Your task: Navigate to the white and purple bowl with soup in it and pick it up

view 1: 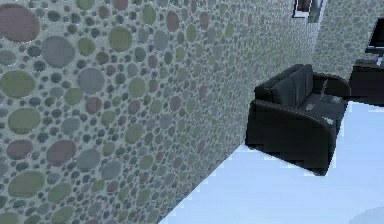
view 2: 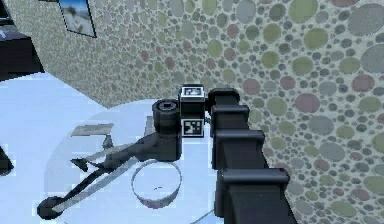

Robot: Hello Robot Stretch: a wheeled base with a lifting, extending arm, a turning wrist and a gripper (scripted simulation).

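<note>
In the forward view I see a pebble-patterned wall (view 1: 90,100) at left and a dark armchair (view 1: 295,110) at right. In the arm side view the gripper (view 2: 62,186) shows against a round pale worktop (view 2: 40,110). The white-rimmed bowl (view 2: 158,186) sits just right of its fingers (view 2: 120,156). I cannot tell how the fingers are set, or whether they hold anything. The arm (view 2: 240,160) rises right of the bowl.

The forward view's top edge is cutting off a wall picture (view 1: 308,8), its right edge is slicing dark furniture (view 1: 368,78), and a small thing (view 1: 325,104) on the armchair (view 1: 295,115) is showing as a mere blob. In the arm side view the arm (view 2: 240,165) is running off the bottom edge — and whether the gripper (view 2: 58,186) is holding anything by the pale round rim (view 2: 158,185) cannot be told.
</note>
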